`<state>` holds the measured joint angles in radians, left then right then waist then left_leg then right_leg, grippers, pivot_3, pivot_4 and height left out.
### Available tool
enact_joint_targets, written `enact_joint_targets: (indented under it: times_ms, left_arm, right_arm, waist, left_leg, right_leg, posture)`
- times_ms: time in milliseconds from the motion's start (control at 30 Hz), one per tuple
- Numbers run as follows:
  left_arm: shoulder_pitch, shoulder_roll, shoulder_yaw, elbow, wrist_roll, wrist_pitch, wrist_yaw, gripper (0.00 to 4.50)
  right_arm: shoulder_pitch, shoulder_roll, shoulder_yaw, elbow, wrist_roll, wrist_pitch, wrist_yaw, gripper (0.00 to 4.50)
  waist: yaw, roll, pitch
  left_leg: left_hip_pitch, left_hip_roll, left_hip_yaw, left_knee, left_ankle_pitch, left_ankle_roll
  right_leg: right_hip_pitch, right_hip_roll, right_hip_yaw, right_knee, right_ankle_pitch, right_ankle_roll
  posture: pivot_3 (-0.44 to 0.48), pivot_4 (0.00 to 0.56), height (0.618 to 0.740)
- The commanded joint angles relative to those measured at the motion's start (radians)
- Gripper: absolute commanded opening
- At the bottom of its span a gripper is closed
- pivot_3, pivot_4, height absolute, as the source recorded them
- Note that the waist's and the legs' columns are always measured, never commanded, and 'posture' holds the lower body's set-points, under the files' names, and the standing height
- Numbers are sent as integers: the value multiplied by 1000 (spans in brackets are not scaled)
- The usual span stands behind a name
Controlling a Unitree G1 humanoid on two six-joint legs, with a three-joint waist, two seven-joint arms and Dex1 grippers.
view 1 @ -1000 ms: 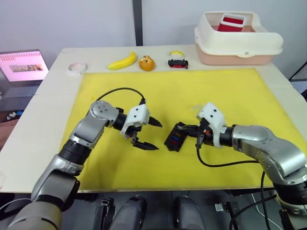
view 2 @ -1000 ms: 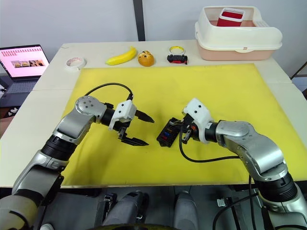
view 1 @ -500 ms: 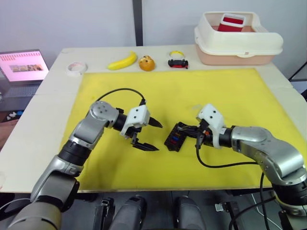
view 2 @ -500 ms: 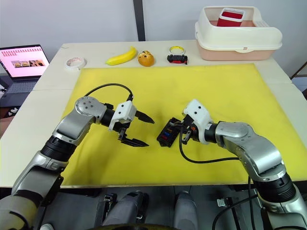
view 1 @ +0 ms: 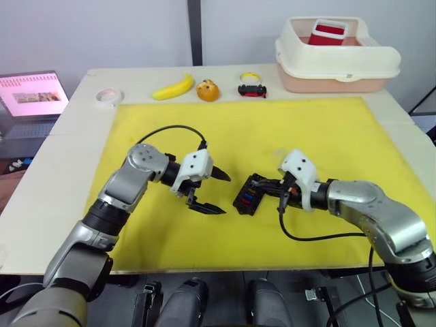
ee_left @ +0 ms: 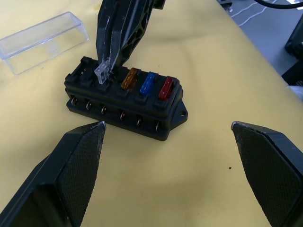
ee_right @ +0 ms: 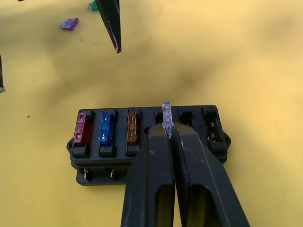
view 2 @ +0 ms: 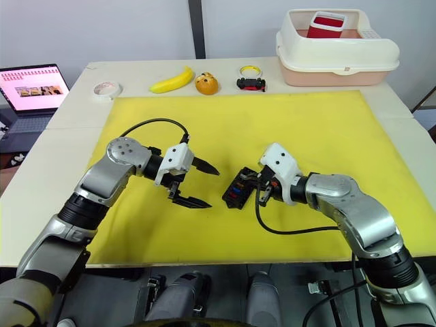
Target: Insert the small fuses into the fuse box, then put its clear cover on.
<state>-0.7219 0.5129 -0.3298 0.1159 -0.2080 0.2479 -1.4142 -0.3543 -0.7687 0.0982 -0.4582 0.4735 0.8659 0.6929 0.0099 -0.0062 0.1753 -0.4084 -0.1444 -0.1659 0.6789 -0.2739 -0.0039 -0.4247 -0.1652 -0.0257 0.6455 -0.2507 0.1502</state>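
Note:
The black fuse box (view 1: 249, 195) lies mid-mat on the yellow mat (view 1: 320, 136). Red (ee_right: 81, 128), blue (ee_right: 106, 128) and amber (ee_right: 132, 127) fuses stand in one row of its slots. My right gripper (ee_right: 166, 126) is shut on a pale clear-grey fuse (ee_right: 166, 111), held upright at the slot beside the amber one. My left gripper (view 1: 225, 194) hangs open just left of the box, nothing between its fingers. A purple fuse (ee_right: 70, 23) and a green fuse (ee_right: 93, 6) lie loose on the mat. The clear cover (ee_left: 42, 41) rests on the mat next to the box.
A cream tub (view 1: 337, 58) holding a red item stands at the back right. A banana (view 1: 173, 87), an orange (view 1: 208, 90), a small toy (view 1: 252, 86) and a tape roll (view 1: 109, 97) line the back edge. A laptop (view 1: 30, 95) sits at the far left.

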Motion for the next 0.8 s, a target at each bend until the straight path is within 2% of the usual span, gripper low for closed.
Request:
enact_joint_targets:
  times_ms: [33,400,800]
  left_arm:
    - [-11,3,9,-24,-5,-11,2,4477]
    - [-5,-1,9,-29,-4,-12,12,4477]
    - [3,-1,6,-37,-6,-13,20,4477]
  right_arm:
    - [-18,-20,38,37,-31,17,20,0]
    - [-143,-114,57,44,-32,72,112,0]
    - [-251,-123,112,24,-36,147,153,0]
  waist:
    - [0,0,0]
    - [2,0,0]
    - [1,0,0]
  left_leg:
    - [0,0,0,0,0,0]
    - [0,0,0,1,0,0]
    - [0,0,0,1,0,0]
  right_leg:
    - [0,0,0,0,0,0]
    - [1,0,0,0,0,0]
    - [0,0,0,0,0,0]
  posture:
    - [0,150,740]
    - [0,150,740]
    - [0,150,740]
